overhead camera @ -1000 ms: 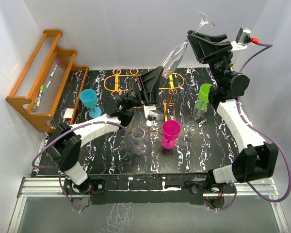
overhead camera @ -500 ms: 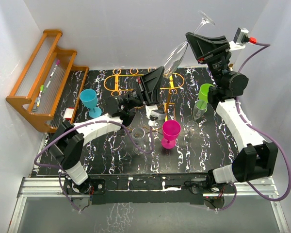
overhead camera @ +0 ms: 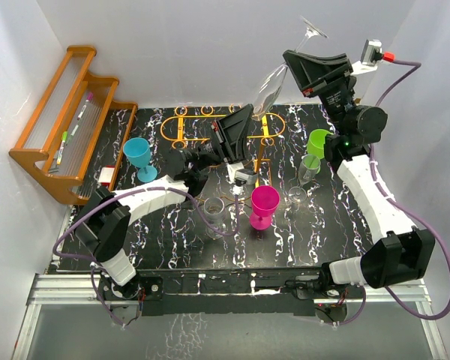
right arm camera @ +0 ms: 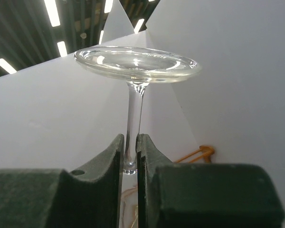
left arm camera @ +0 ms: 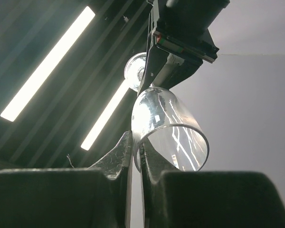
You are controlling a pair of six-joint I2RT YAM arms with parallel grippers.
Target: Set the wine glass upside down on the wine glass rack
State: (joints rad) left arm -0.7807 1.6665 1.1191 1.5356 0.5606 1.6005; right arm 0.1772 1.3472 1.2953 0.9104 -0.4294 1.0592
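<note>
A clear wine glass [overhead camera: 270,86] is held high over the back of the table, tilted, foot up and to the right, bowl down and to the left. My right gripper [overhead camera: 293,55] is shut on its stem [right arm camera: 134,114] near the bowl. My left gripper [overhead camera: 248,114] is shut on the bowl's rim [left arm camera: 168,126], one finger inside the bowl and one outside. The orange wire wine glass rack [overhead camera: 181,126] stands on the table below the glass; a bit of it shows in the right wrist view [right arm camera: 199,153].
An orange wooden stepped shelf [overhead camera: 67,120] holding pens stands at the left. A blue goblet [overhead camera: 138,154], a magenta goblet [overhead camera: 264,204], a green cup [overhead camera: 317,142] and clear glasses [overhead camera: 308,171] [overhead camera: 216,214] stand on the black marbled table [overhead camera: 172,240].
My right gripper and the glass's foot have shifted slightly left. The left gripper has stayed on the bowl's rim, almost in place.
</note>
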